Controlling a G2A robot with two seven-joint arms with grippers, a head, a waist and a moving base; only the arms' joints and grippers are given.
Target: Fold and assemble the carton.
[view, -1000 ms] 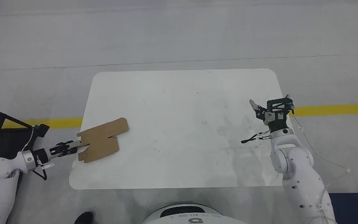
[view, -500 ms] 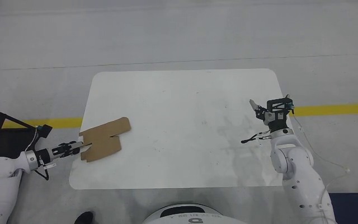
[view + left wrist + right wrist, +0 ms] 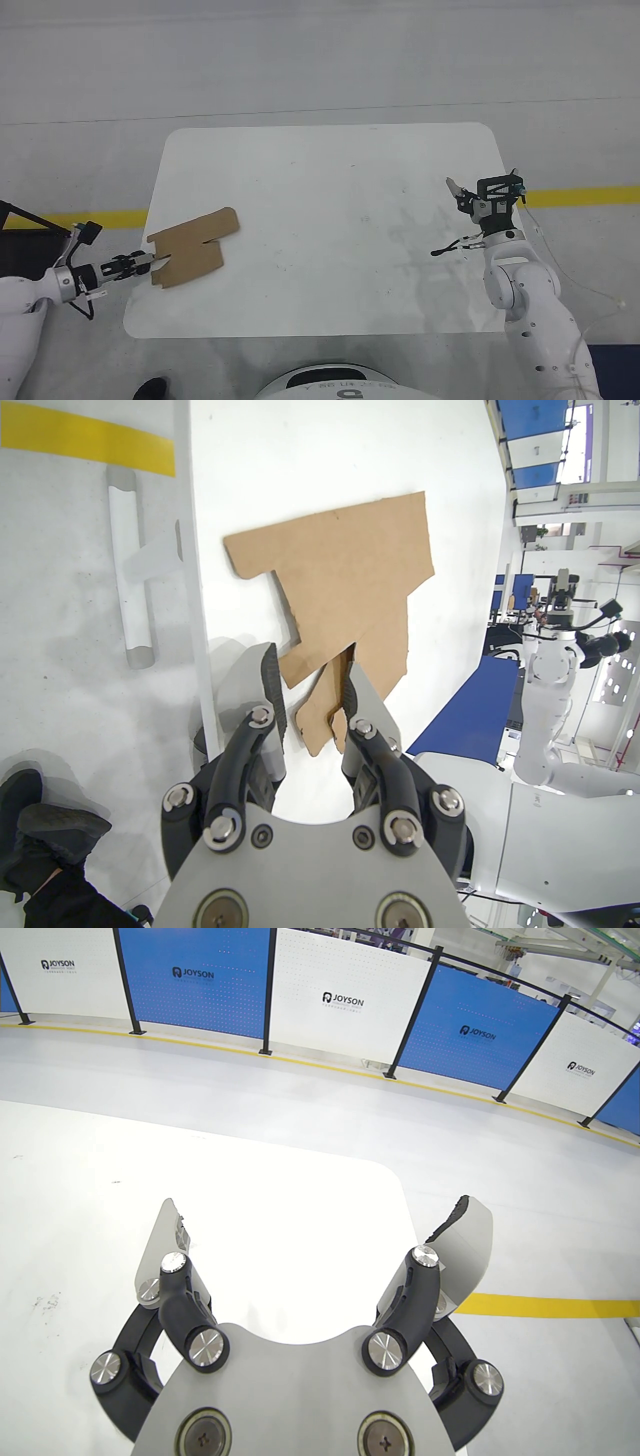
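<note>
You're at the start: the left end effector [image 3: 309, 657], released, straddles a flap of the flat carton [image 3: 345, 585] at the worktop [image 3: 330, 180] edge, so clench next, I judge; the right end effector [image 3: 317, 1202] hangs released.

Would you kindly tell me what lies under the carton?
The white table bears the carton, and a lower cardboard flap peeks out by the left gripper; anything else beneath is hidden.

The white and blue perforated barrier panels [image 3: 343, 1023] each carry one small dark logo with a brand word.
</note>
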